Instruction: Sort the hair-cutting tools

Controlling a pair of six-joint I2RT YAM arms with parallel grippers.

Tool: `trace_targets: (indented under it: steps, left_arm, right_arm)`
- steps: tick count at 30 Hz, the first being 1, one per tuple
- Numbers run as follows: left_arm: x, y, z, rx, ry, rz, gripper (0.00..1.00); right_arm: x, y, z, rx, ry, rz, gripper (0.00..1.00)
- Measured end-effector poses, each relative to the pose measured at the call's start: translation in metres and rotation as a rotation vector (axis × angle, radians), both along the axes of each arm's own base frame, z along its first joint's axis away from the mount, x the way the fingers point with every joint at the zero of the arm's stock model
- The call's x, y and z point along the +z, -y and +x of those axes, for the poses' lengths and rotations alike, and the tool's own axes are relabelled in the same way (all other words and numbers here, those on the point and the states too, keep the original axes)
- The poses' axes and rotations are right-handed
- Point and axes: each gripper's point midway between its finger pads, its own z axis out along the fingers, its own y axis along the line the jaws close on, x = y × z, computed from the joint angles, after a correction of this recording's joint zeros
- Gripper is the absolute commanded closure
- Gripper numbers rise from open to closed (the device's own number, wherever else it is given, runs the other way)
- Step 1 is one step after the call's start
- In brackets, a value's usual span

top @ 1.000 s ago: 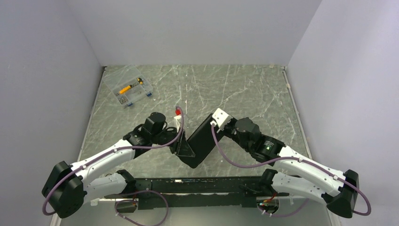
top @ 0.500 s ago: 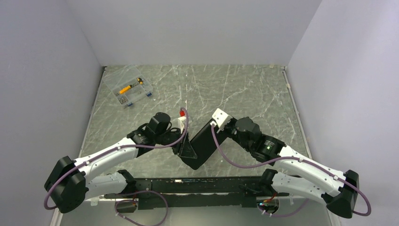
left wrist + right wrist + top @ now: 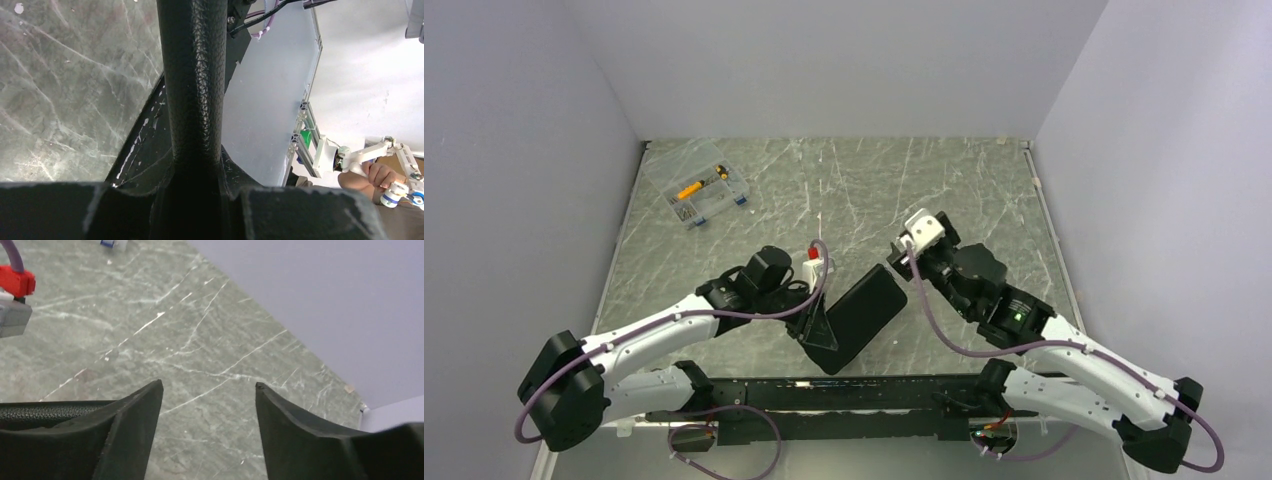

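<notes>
The hair-cutting tools are out of view in every frame. A flat black zip case (image 3: 864, 315) lies slantwise at the table's near middle. My left gripper (image 3: 816, 325) is shut on its near left end; in the left wrist view the textured case (image 3: 192, 75) runs straight out from between the jaws of that gripper (image 3: 197, 165). My right gripper (image 3: 896, 252) hovers just past the case's far right corner, open and holding nothing. Bare table shows between the two fingers of the right gripper (image 3: 207, 390), and the case's edge (image 3: 35, 412) lies behind the left finger.
A clear plastic box (image 3: 696, 192) with yellow and small parts sits at the far left of the marbled table (image 3: 984, 190). White walls close in three sides. The left wrist's red connector (image 3: 17, 282) shows at the right wrist view's left edge.
My right gripper has opened and risen away from the case's far end. The case has swung lower and rightward, still held by the left gripper.
</notes>
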Motion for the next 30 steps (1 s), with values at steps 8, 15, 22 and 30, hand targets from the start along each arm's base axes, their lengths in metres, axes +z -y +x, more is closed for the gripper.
trace_targets:
  steps: [8,15,22,30]
  left_arm:
    - [0.004,-0.004,0.008,0.055,0.016,0.005,1.0]
    - [0.014,-0.019,0.035,0.202,0.041,-0.045,1.0]
    - [0.018,-0.037,0.059,0.357,0.063,-0.089,1.0]
    - [0.028,-0.046,0.07,0.457,0.11,-0.152,1.0]
  right_arm:
    - [0.027,0.017,-0.007,-0.056,0.024,0.154,0.0]
    - [0.024,0.027,-0.005,-0.153,-0.019,0.294,0.0]
    - [0.0,0.042,0.004,-0.344,-0.106,0.443,0.0]
    - [0.011,0.062,-0.008,-0.403,-0.123,0.721,0.0]
